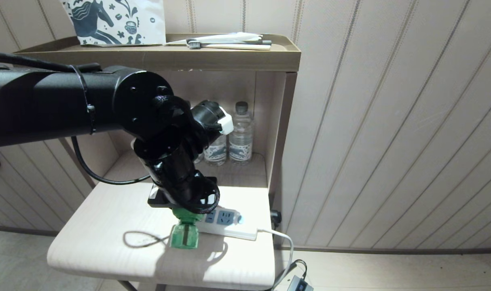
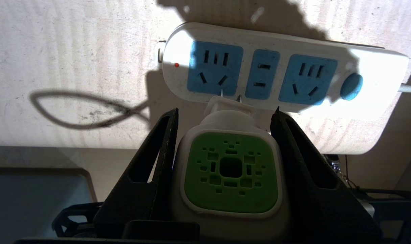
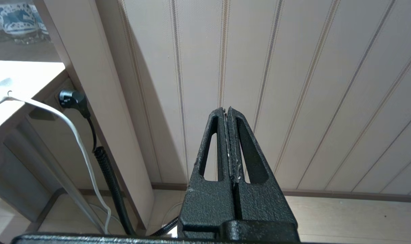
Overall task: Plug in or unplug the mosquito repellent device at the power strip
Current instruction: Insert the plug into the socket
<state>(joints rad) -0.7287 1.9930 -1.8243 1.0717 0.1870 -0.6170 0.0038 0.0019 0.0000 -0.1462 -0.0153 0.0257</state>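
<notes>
My left gripper is shut on the mosquito repellent device, its black fingers on either side of the white-and-green cap. In the head view the green bottle hangs below the gripper, just over the table. The device's two plug prongs point at the power strip and end at its near edge, beside the left blue socket, outside the slots. The white strip lies flat on the table. My right gripper is shut on nothing and faces the panelled wall.
Two clear water bottles stand at the back of the shelf niche. The side panel rises right of the strip. The strip's white cord drops off the table edge. A top shelf carries toothbrushes and a bag.
</notes>
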